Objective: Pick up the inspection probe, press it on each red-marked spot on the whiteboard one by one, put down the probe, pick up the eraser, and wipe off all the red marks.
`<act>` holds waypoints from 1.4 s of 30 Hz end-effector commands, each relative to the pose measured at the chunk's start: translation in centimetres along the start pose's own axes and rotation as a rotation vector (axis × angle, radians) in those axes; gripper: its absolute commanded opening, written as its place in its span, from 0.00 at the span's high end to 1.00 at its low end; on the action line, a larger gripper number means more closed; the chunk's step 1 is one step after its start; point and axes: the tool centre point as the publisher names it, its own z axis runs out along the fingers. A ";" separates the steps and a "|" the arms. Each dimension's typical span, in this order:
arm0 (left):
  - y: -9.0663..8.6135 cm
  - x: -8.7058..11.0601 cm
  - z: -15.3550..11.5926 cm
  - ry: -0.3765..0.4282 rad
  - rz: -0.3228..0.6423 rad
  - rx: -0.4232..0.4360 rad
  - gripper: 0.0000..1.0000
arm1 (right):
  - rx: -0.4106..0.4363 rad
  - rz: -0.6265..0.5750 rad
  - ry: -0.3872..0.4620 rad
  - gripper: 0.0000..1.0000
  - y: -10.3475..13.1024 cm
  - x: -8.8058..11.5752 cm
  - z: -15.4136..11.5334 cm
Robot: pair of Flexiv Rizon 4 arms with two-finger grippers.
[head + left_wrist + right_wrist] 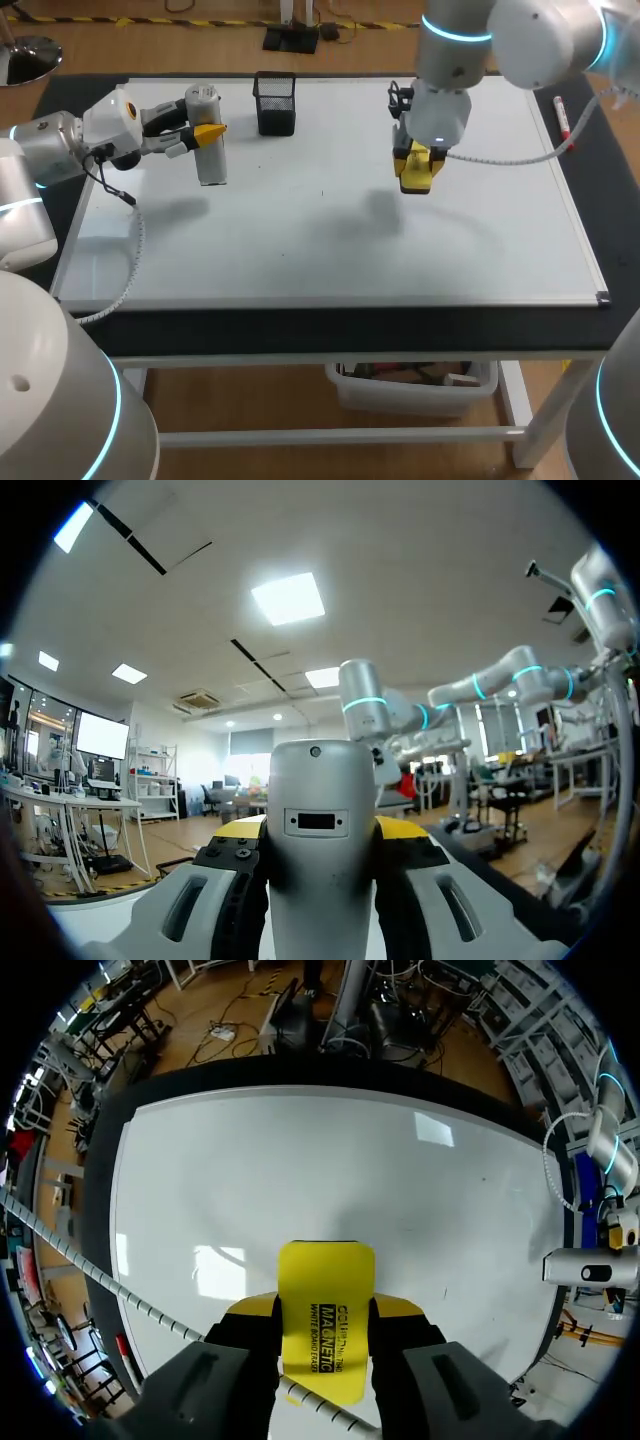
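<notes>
The whiteboard (pixel 330 240) covers the table and I see no red marks on it. My left gripper (pixel 200 135) hangs over the board's back left, shut on the grey probe (pixel 211 165), which stands upright. In the left wrist view the probe (pixel 315 830) fills the gap between the yellow fingertips (pixel 238 832). My right gripper (pixel 420 160) hovers over the board's middle right, shut on the yellow eraser (pixel 416 172). From the right wrist, the eraser (pixel 325 1310) sits between the fingers above the bare whiteboard (pixel 300 1170). The probe (pixel 590 1268) shows off to the side.
A black mesh pen holder (pixel 275 103) stands at the back of the board, just right of the probe. A marker (pixel 562 115) lies on the dark table strip beyond the board's right edge. A grey cable (pixel 510 158) trails from the right wrist.
</notes>
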 end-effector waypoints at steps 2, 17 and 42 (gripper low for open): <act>0.0 0.0 0.0 0.001 0.002 0.003 1.00 | 0.001 -0.003 0.002 1.00 -0.1 0.1 -0.1; 0.0 0.0 0.0 0.001 0.002 0.003 1.00 | 0.065 -0.020 0.013 1.00 -7.4 -1.2 0.9; 0.0 0.0 0.0 0.001 0.002 0.003 1.00 | -0.006 -0.062 0.042 1.00 -19.1 -4.0 3.1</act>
